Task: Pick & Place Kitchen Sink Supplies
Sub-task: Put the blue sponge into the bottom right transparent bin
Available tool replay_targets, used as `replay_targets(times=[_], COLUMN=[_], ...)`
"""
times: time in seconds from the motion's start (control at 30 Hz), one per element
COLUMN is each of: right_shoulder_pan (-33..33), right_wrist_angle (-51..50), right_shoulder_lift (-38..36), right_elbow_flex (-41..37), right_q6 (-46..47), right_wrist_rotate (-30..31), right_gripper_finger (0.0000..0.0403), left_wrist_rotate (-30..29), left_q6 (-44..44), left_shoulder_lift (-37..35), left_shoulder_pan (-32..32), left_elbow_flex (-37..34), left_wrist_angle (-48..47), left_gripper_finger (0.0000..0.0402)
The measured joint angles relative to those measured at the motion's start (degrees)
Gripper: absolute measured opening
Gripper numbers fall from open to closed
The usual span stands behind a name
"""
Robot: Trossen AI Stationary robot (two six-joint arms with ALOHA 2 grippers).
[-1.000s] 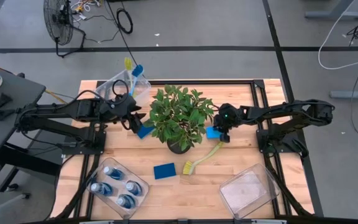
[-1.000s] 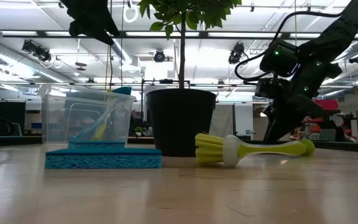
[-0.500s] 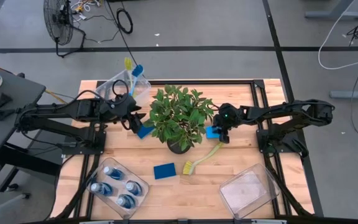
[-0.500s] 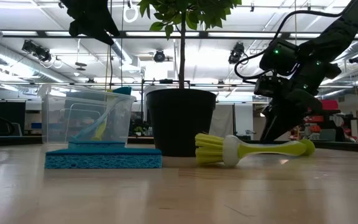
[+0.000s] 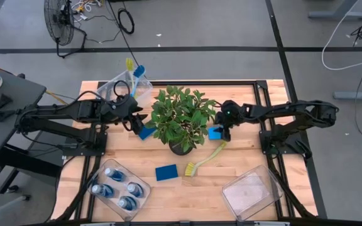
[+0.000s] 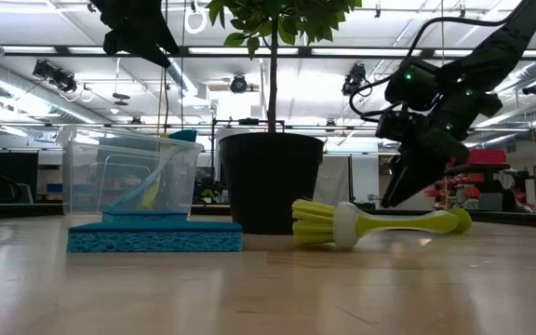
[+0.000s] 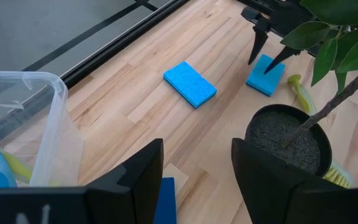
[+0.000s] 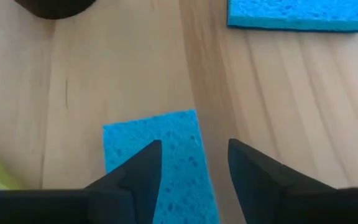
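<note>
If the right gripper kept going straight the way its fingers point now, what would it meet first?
Most likely the blue sponge lying flat on the table just ahead of the open right gripper; depth is hard to judge, but nothing shows between them.

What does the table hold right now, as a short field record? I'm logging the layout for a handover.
right end effector: open, above a blue sponge lying on the table, not gripping it
left end effector: open, empty, left of the potted plant
other sponges: one by the left end effector, one at the front
dish brush: lying on the table in front of the plant
bottles: four in the front-left bin
front-right bin: nothing inside
</note>
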Motion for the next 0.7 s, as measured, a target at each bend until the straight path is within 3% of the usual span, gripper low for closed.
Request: replay_targets(times=[0.7], right_shoulder_pan=[-3.11], right_wrist_angle=[3.08], right_shoulder_lift=[7.54], right_elbow_flex=[0.07], right_q6=[-3.40], right_wrist_rotate=[-8.54], right_gripper_finger=[0.0166], left_wrist_rotate=[0.00], left_q6=[-0.02], left_shoulder_lift=[0.01], left_shoulder_pan=[0.01], left_elbow_flex=[0.00], left_wrist_angle=[0.02], left_gripper_finger=[0.0195])
